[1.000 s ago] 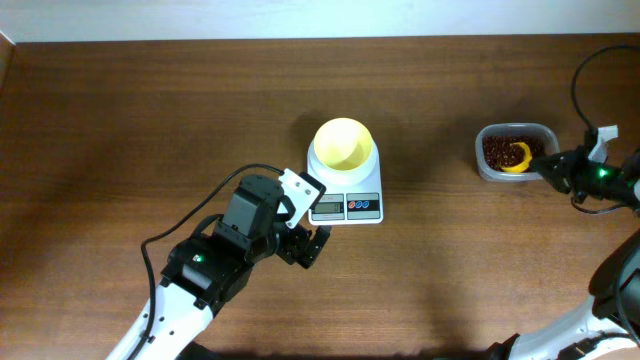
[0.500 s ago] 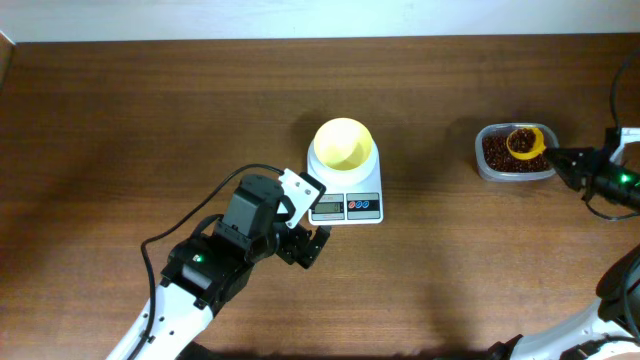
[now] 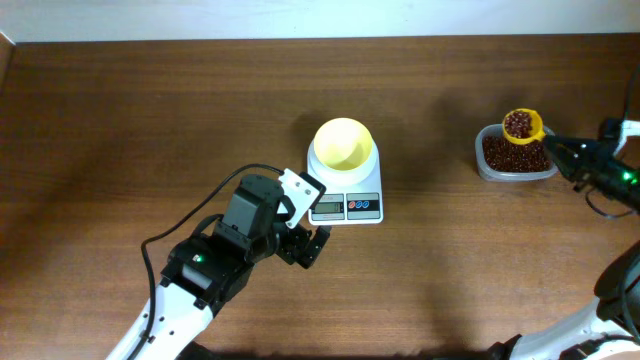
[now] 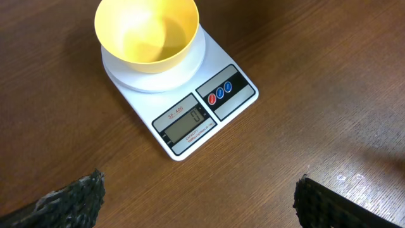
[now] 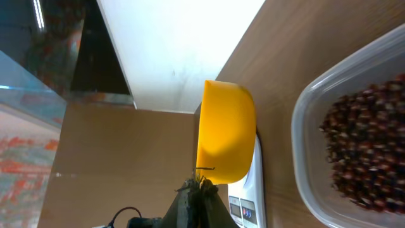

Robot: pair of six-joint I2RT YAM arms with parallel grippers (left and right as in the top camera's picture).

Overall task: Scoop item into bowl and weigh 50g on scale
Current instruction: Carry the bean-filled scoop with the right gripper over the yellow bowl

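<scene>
Raised since earlier, the yellow scoop (image 3: 538, 128) of beans (image 3: 519, 123) is pinched by the right gripper (image 3: 556, 148) over the clear tub (image 3: 484, 160), right of the scale (image 3: 345, 208). Left wrist: round bowl (image 4: 147, 31) seen empty on the scale, left gripper (image 4: 199, 202) spread. Right wrist: tub partly filled.

In the right wrist view the yellow long-handled plastic scoop (image 5: 226, 130) shows only its underside, hiding its load; its handle disappears into the closed right gripper (image 5: 195, 197), itself cut off by the bottom edge; the white rounded-rectangular digital kitchen scale (image 5: 252, 196) is mostly covered by the scoop; the clear rounded-rectangular plastic tub (image 5: 304, 152) of small dark reddish-brown beans (image 5: 364, 145), near the worktop's right edge, runs out of frame at right and bottom; from overhead the scale's display is too small to read; in the left wrist view the small round pale-yellow plastic bowl (image 4: 147, 35) is clipped at the top; of the left gripper (image 4: 205, 204) only the wide-apart dark fingertips (image 4: 71, 197) show, at the bottom corners.
</scene>
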